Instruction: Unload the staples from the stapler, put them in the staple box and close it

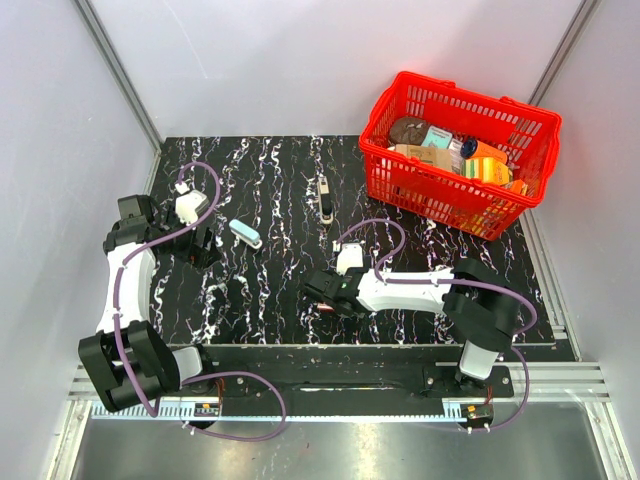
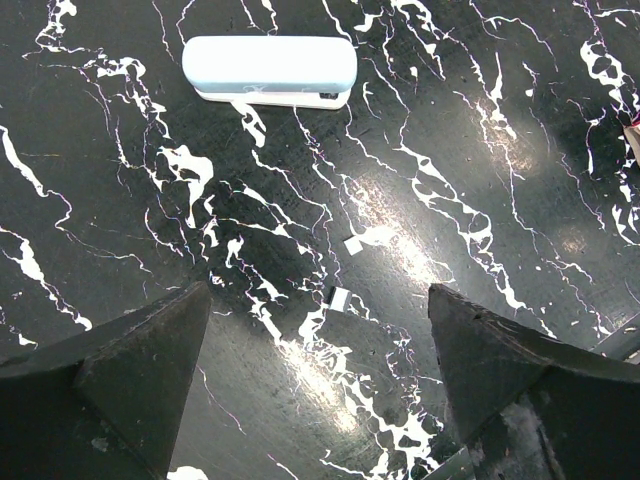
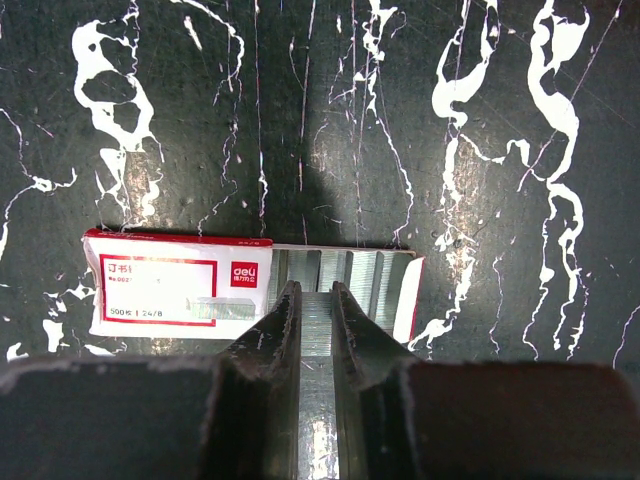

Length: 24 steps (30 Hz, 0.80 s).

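Left fingers [image 2: 130, 370] wide apart over the bench [image 2: 500, 150], pale-blue stapler [image 2: 270, 70] flat on it, farther out. Right fingers [image 3: 275, 340] pinched on a strip of staples [image 3: 316, 330] above the open staple box [image 3: 180, 285].

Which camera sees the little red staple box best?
The right wrist view: the staple box fills the middle, label and staple rows clear. The top view shows only a red sliver; the left wrist view doesn't clearly show it.
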Tool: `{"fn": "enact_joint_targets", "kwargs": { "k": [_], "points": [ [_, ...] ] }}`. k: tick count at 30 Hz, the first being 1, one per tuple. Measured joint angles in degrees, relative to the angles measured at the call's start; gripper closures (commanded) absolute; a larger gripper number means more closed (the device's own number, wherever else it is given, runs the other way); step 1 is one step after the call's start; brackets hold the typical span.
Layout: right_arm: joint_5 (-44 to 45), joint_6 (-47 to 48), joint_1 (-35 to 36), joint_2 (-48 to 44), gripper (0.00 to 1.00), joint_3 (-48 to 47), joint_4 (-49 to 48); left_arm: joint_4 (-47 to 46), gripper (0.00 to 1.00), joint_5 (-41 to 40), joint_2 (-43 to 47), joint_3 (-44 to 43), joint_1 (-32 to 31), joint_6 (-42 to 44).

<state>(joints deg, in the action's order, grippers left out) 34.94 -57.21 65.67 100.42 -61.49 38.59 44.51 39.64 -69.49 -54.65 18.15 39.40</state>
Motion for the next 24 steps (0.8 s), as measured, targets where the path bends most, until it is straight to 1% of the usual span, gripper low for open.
{"fn": "enact_joint_targets", "kwargs": {
  "k": [5, 12, 22, 24],
  "points": [
    [0.0, 0.0, 0.0, 0.0, 0.96, 0.0, 0.0, 0.0, 0.04, 0.0, 0.0, 0.1, 0.0, 0.0],
    [0.0, 0.0, 0.0, 0.0, 0.84, 0.0, 0.0, 0.0, 0.04, 0.0, 0.0, 0.1, 0.0, 0.0],
    [0.0, 0.0, 0.0, 0.1, 0.71, 0.0, -0.1, 0.0, 0.03, 0.0, 0.0, 0.1, 0.0, 0.0],
    [0.0, 0.1, 0.0, 0.1, 0.7, 0.0, -0.3, 0.0, 0.03, 0.0, 0.1, 0.1, 0.0, 0.0]
  ]
}}
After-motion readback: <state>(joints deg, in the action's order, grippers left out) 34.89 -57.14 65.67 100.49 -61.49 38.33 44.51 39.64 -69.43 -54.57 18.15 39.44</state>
